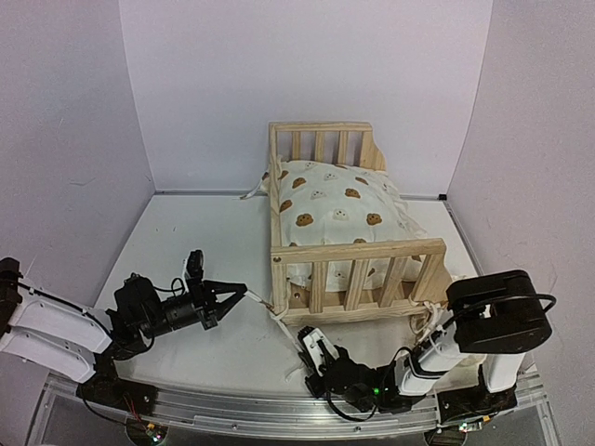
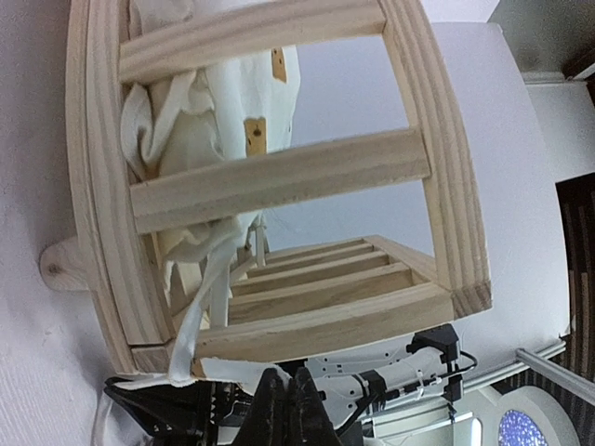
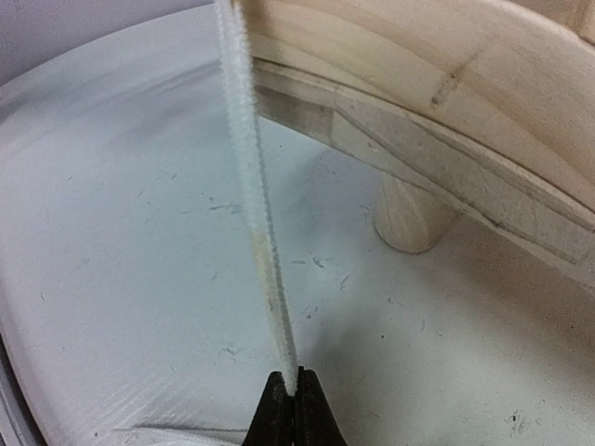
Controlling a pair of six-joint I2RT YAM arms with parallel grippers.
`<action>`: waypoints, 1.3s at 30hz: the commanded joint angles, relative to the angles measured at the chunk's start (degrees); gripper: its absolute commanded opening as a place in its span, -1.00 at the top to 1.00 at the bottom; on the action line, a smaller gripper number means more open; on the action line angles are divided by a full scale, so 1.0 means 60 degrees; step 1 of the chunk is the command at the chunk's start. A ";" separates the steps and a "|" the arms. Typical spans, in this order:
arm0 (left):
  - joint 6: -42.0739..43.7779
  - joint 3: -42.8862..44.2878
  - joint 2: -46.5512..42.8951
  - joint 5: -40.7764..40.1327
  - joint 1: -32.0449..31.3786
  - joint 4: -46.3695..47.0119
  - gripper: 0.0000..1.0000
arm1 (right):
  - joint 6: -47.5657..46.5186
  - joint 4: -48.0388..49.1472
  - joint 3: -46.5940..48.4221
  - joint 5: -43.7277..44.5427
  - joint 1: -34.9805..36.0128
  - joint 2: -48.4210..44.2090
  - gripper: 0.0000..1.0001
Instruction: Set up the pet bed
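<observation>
**Location.** The pet bed (image 1: 358, 249) stands right of centre on the tabletop (image 1: 195, 251), headboard towards the far edge, with the bear-print cushion (image 1: 335, 200) inside it.

**Risks.**
- Both arms hold thin cushion ties at the very fingertips, so a firm pull would likely slip a tie free.
- A pull along the tabletop could drag the light frame or tilt it on its round foot (image 3: 409, 218).
- The two wrists converge on the bed's near-left corner, so contact between them is possible.

**Pose.**
- The left gripper (image 1: 237, 294) is raised by the near-left corner and points right. Its fingers are clenched, apparently on the near-left tie (image 2: 183, 348).
- The right gripper (image 1: 310, 342) lies low along the near edge with its forearm folded back. Its fingers are clamped on the second tie (image 3: 256, 186), which runs taut up to the frame.
</observation>
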 commanded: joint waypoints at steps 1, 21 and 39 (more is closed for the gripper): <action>-0.0136 -0.0213 -0.0658 -0.0048 0.0832 0.1051 1.00 | 0.1147 -0.1970 0.0220 -0.0115 0.0010 -0.0615 1.00; -0.0288 0.2168 0.3227 0.0029 0.3458 0.1823 1.00 | 0.0837 -0.5748 -0.0243 -0.1790 0.1472 -0.3470 1.00; -0.1757 0.3684 0.7100 -0.2996 0.3779 0.3457 1.00 | -0.0430 -0.7100 -0.0651 -0.2187 0.2013 -0.5286 1.00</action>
